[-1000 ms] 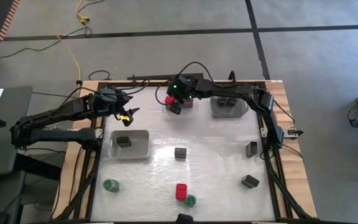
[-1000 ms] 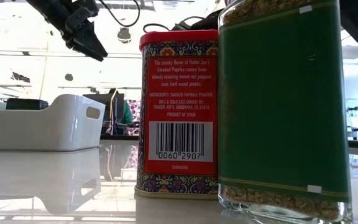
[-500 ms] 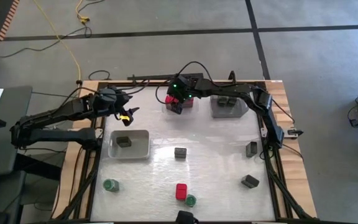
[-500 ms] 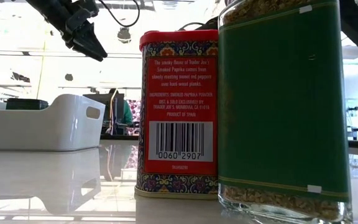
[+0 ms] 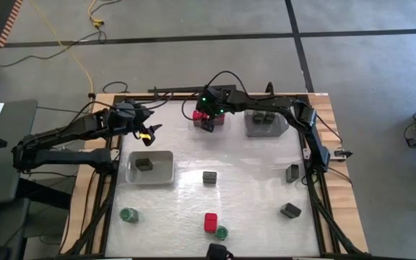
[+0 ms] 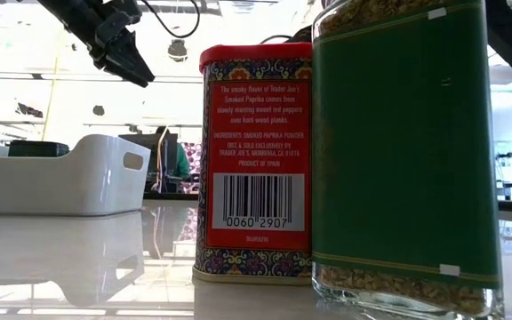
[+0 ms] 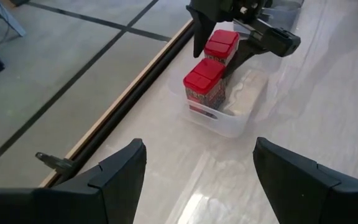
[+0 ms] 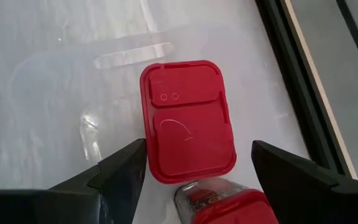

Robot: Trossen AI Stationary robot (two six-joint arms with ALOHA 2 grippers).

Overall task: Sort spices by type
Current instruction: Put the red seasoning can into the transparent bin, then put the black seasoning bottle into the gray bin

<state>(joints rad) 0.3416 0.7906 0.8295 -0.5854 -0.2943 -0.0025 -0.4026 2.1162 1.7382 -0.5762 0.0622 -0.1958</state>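
My right gripper point(image 5: 207, 123) point(image 8: 197, 150) hangs open over a small clear tray point(image 7: 238, 118) at the table's far middle. Two red blocks stand upright in that tray. Its fingers stand apart on either side of the farther block point(image 7: 221, 43) point(image 8: 188, 127), and the second block point(image 7: 204, 79) stands beside it. My left gripper point(image 5: 149, 132) point(image 7: 194, 180) waits open in the air near the far left. On the near part of the table stand a red block point(image 5: 210, 222) point(image 6: 256, 151), two green-lidded jars point(image 5: 222, 232) point(image 5: 128, 215) and loose dark tins point(image 5: 209, 177) point(image 5: 292, 172) point(image 5: 290, 210).
A white tray point(image 5: 161, 173) point(image 6: 60, 173) left of centre holds one dark tin point(image 5: 144, 164). A grey tray point(image 5: 251, 130) at the far right holds dark tins. The table has raised wooden edges point(image 5: 110, 180). In the low view a green jar point(image 6: 398, 151) stands close to the lens.
My right gripper has shifted slightly to the right over the clear tray. Its fingers have stayed open. In the low view its dark bulk still shows behind the top of the red block.
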